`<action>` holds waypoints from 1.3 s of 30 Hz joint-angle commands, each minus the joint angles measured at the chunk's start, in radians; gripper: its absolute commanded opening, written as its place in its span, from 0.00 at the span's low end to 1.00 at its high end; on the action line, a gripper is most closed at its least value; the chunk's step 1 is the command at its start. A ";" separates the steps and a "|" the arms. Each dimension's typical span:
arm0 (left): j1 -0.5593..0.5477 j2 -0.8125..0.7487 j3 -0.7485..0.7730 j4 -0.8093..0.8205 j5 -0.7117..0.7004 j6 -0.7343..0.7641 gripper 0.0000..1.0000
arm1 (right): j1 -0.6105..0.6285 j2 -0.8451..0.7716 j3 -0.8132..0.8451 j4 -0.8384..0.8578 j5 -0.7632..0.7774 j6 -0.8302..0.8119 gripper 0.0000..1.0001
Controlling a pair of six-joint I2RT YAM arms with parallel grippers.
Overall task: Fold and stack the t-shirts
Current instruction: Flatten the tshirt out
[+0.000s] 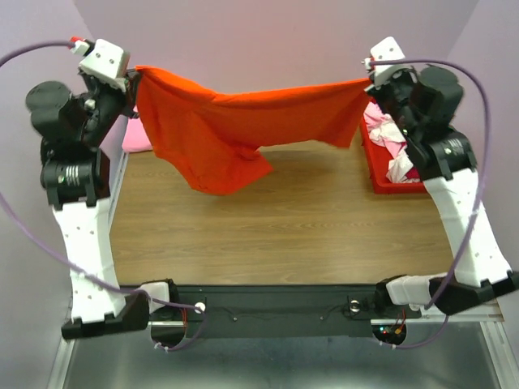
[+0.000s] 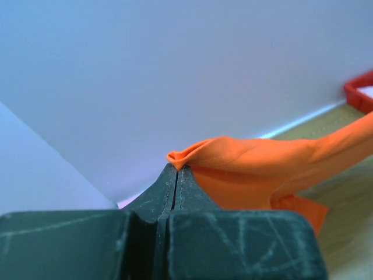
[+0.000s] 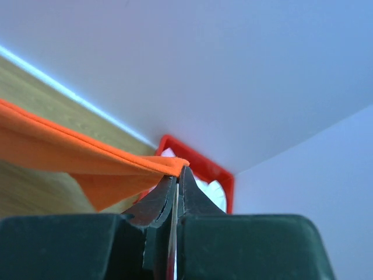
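Wood tabletop (image 1: 284,219), orange t-shirt (image 1: 243,121) stretched left-to-right above, left fingers (image 2: 154,199) and right fingers (image 3: 197,197) clamping ends

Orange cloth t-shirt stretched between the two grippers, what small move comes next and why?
Probably lower both together, laying it flat: the bright orange cloth t-shirt hangs pinched between the left gripper and right gripper, sagging over the wooden table.

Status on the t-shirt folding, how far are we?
Done: nothing clearly folded; a pink shirt lies on the table, far left, state unclear. In hand: orange t-shirt stretched in the air between left gripper and right gripper. Left: folding it, plus the shirts in the red crate.
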State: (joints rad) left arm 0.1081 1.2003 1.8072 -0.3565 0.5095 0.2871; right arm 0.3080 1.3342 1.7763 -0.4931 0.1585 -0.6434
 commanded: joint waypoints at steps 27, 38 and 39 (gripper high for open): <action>0.007 -0.599 -0.122 -0.151 -0.082 0.069 0.00 | -0.007 -0.489 -0.041 -0.070 -0.066 -0.139 0.01; 0.007 -0.624 -0.865 -0.110 0.054 0.254 0.00 | -0.006 -0.489 -0.671 0.005 -0.240 -0.199 0.01; 0.007 -0.610 -0.903 -0.060 0.049 0.267 0.00 | -0.006 -0.475 -0.711 0.034 -0.247 -0.206 0.01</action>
State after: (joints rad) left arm 0.1089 0.5892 0.9997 -0.5537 0.5175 0.4629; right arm 0.3080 0.8509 1.1568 -0.5625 -0.0307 -0.8108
